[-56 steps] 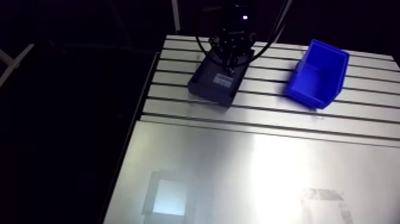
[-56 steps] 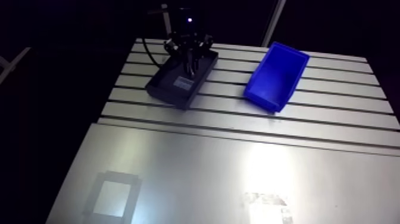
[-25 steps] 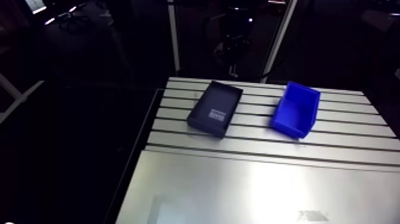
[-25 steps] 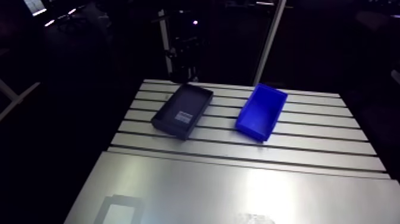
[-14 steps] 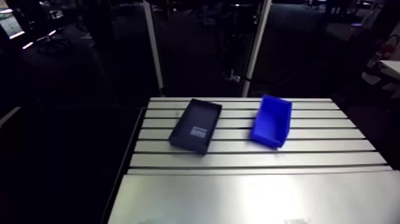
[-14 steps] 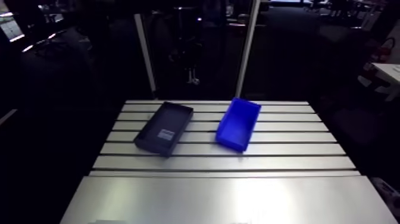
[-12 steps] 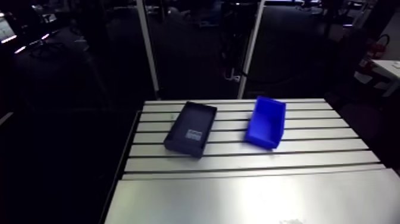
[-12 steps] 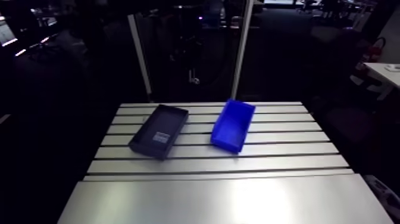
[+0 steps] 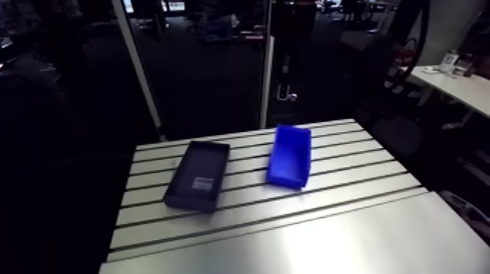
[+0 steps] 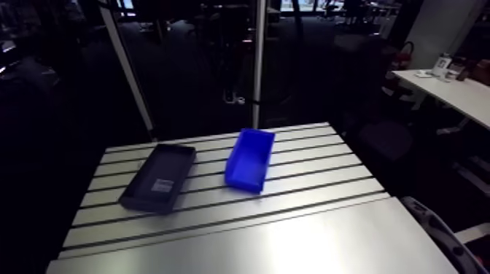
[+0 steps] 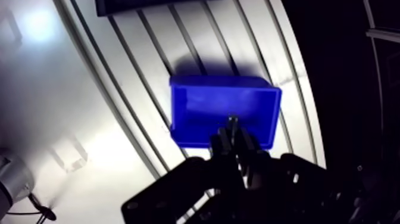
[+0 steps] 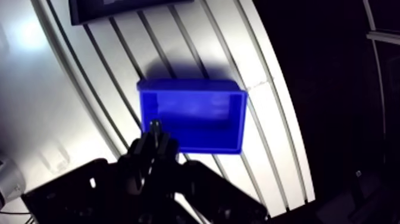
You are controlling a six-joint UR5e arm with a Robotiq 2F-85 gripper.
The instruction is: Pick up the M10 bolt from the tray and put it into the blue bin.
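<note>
Slotted aluminium table [image 9: 350, 157], grooves on the far part, and a smooth plate nearer that carries a bright glare. Dim room behind.

Arm view: black tray [image 9: 197, 175] and blue bin [image 9: 289, 155] both sit on the slotted part, side by side, near each other with a strip of bare table between them, not touching. Both lie with their long sides across the grooves, and the tray is slightly skewed. There is a pale label on the tray floor. The bin is upright with its open top up. I can only just pick the gripper out of the dark in this view.

Wrist view: this is the only view that shows the gripper [image 11: 233, 134] clearly. Its two fingers [image 11: 223, 143] are drawn narrow, almost together. A thin stub pokes out past the tips and reads as the M10 bolt [image 11: 233, 121], pinched between them. It is small and dark, so detail is hard to tell. The tips and the bolt show against the bin [image 11: 196, 107], over the wall nearest the gripper. One eye puts them over the inside and the other nearer a corner. The height above the bin is not readable. One corner of the tray [image 12: 119, 9] shows ahead of the gripper, beyond the bin. Grooves run under the bin, and the plate glare is off to the side.
</note>
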